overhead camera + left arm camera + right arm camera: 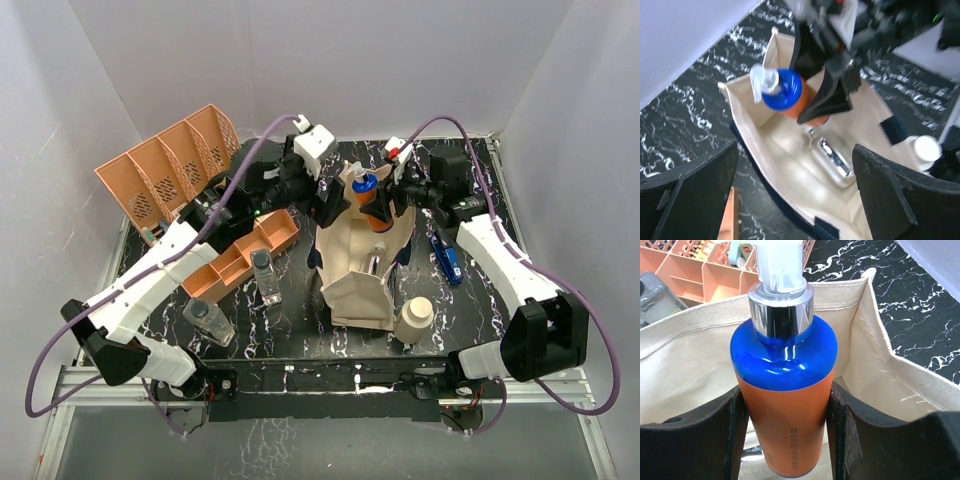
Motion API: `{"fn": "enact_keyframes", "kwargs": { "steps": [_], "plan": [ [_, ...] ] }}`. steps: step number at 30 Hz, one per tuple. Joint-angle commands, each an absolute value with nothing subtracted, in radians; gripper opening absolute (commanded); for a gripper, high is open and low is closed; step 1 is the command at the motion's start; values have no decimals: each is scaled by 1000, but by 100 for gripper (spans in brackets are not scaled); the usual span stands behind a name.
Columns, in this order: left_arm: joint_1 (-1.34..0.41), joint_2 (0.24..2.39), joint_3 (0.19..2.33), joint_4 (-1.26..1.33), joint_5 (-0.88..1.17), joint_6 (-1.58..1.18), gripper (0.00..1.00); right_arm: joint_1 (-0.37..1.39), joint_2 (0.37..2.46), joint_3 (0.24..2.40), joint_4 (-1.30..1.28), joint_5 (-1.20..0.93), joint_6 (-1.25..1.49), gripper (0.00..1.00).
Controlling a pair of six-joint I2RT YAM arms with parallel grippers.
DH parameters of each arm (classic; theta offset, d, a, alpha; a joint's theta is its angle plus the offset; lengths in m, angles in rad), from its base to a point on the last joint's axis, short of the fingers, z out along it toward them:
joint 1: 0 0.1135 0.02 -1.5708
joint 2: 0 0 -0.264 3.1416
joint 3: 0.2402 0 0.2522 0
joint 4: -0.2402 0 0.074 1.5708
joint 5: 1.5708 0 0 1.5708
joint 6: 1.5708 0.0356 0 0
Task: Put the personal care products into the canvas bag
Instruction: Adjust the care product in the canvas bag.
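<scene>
Closest in, my right gripper [785,405] is pinching the pump bottle [785,350], orange body, blue shoulder. It's upright between the pads, with its lower half already below the rim of the canvas bag [875,355].

First worry is that smooth round body. If I let go this high, I reckon it drops and topples. Right under it a small clear bottle [832,159] with a shiny cap lies on the bag's floor (packed, by the look of it). The pump bottle could land on that and end up leaning on the wall.

Next worry is the bag itself. It's soft cloth and its near wall looks sagged outward from overhead. A finger catching the rim on the way out could drag it over.

My left gripper [795,170] hangs just above the bag's mouth, jaws spread wide, nothing in them. It sits close beside the right fingers, so a careless lift could knock the two together.

Around the bag, near the front edge, a cream cylinder [413,320] stands just beside it on the right. The front clear bottle [210,322] waits at the left. A second clear bottle [265,277] stands farther in, next to the small orange tray [240,260]. A slim blue object [447,262] lies right of the bag, beside my right arm. Farthest back, the perforated orange tray [165,175] sits tilted at the left rear. Only my own grippers crowd the bag's mouth.
</scene>
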State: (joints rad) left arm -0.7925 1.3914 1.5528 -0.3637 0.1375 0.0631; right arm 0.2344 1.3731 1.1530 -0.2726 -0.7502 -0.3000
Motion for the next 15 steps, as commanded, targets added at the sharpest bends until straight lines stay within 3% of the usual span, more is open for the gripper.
{"fn": "enact_keyframes", "kwargs": {
  "steps": [1,4,15],
  "plan": [
    [-741,1428,1685,-361,175,-89,92,236,1278,1140,-155,-780,-279,8],
    [-705,1507,1763,-377,260,-180,87,237,1265,1124,-148,-795,-287,8],
    [-660,1649,1856,-370,384,-340,83,247,1246,1124,-146,-811,-322,8]
  ]
}}
